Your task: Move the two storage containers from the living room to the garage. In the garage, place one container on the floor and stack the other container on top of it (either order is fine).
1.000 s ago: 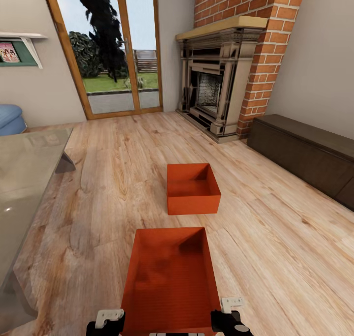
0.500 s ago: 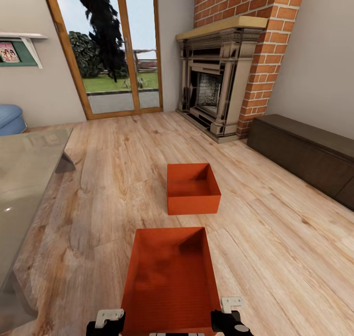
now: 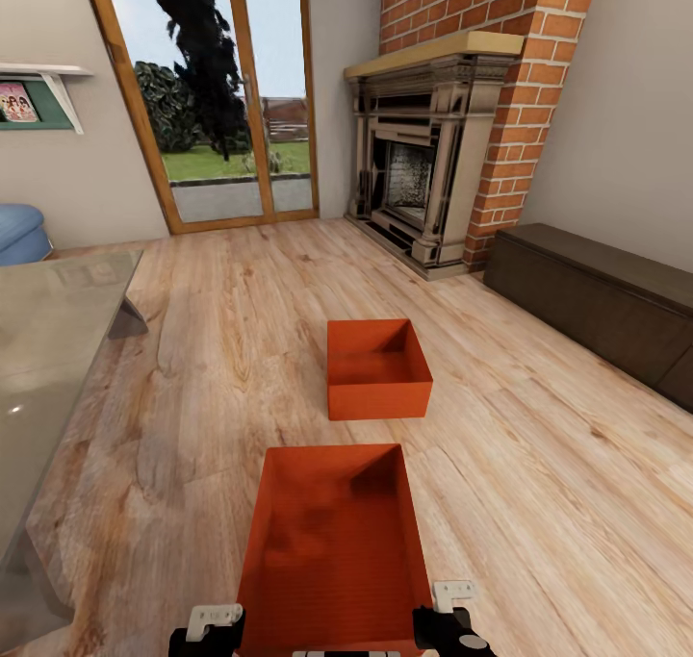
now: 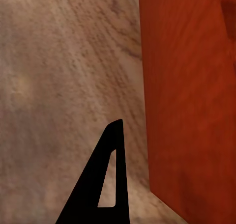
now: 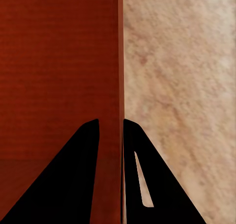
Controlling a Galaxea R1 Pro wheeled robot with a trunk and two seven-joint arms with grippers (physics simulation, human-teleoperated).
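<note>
Two orange-red storage containers stand on the light wood-plank floor of the living room. The near container (image 3: 332, 542) lies right in front of me, and the far one (image 3: 377, 368) sits beyond it towards the fireplace. My left gripper (image 3: 214, 628) is at the near container's left wall (image 4: 191, 96). One black finger (image 4: 105, 184) shows outside that wall and the other is hidden, so I cannot tell whether it grips. My right gripper (image 5: 111, 123) is shut on the right wall (image 5: 121, 62), one finger on each side.
A glass-topped table (image 3: 48, 349) fills the left side. A brick fireplace (image 3: 433, 157) and a low dark cabinet (image 3: 597, 301) line the right wall. Glass doors (image 3: 221, 99) stand at the back, with a blue sofa (image 3: 19, 234) at far left. Open floor surrounds both containers.
</note>
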